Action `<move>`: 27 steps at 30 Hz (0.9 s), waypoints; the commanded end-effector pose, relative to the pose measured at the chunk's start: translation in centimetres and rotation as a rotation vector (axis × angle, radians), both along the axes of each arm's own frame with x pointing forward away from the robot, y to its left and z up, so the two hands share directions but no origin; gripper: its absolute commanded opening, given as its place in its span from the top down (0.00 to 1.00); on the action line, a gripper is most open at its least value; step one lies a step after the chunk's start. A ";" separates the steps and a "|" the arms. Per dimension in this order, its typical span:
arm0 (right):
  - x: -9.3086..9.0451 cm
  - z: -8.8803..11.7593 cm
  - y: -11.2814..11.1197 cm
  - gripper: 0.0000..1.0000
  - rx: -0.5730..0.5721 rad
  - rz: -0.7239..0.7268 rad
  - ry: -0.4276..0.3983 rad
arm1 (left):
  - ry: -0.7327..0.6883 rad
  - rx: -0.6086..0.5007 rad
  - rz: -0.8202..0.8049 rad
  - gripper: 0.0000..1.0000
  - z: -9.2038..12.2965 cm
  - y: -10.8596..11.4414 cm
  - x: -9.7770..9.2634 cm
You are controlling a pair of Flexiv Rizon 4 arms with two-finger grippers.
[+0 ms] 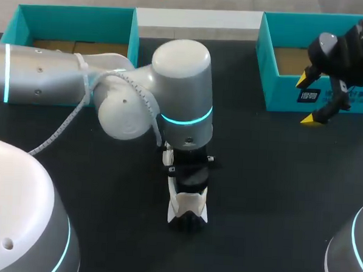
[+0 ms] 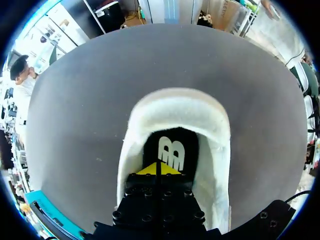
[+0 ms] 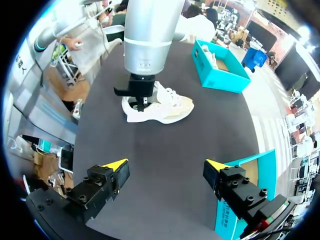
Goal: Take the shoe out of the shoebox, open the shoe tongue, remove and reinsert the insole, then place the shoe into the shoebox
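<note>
Head view: your left arm [image 1: 181,81] stands over the shoe [image 1: 188,204], which lies mid-table [image 1: 276,196]; your right gripper [image 1: 307,99] hangs spread wide beside the right box [image 1: 281,92], whose dark label [image 1: 304,97] carries print, left unread. Left wrist view: your left gripper [image 2: 159,169], tips pressed together, sits in the heel over the black insole [image 2: 152,145], which bears a white logo [image 2: 170,152]; whether it pinches the insole cannot be told. Right wrist view: nothing between the parted fingers; the shoe lies well ahead. The insole step looks to be in hand; the next move calls for a sure pinch and a straight lift, as nothing braces the shoe.
</note>
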State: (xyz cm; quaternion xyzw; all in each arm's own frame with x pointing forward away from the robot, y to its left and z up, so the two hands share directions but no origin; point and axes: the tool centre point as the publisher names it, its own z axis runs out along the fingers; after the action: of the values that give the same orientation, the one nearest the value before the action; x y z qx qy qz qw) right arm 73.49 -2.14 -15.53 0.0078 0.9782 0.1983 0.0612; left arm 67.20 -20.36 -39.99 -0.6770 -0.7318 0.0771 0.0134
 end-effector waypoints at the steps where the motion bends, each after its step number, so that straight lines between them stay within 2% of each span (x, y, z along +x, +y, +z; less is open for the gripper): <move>1: 0.2 -0.1 0.2 0.00 -0.003 0.000 0.004 | 0.006 0.033 0.010 1.00 -1.5 0.0 0.0; 4: 0.2 -0.1 0.2 0.00 -0.003 0.000 0.004 | 0.010 0.036 0.020 1.00 -1.5 0.8 0.1; 11: 0.2 -0.1 0.2 0.00 -0.003 0.000 0.004 | -0.031 -0.017 0.024 1.00 1.4 1.8 -0.6; 17: 0.2 -0.1 0.2 0.00 -0.003 0.000 0.004 | -0.066 -0.047 0.014 1.00 2.9 1.4 -0.9; 20: 0.2 -0.1 0.2 0.00 -0.003 0.000 0.004 | -0.089 -0.041 0.011 1.00 2.6 0.8 -0.8; 27: 0.2 -0.1 0.2 0.00 -0.003 0.000 0.004 | -0.118 -0.025 0.015 1.00 0.1 0.6 -0.5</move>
State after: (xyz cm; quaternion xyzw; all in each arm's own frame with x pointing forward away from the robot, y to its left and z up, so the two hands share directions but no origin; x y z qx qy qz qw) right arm 73.48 -2.16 -15.58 0.0076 0.9781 0.1988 0.0614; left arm 66.90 -19.05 -38.42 -0.6757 -0.7346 0.0480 -0.0374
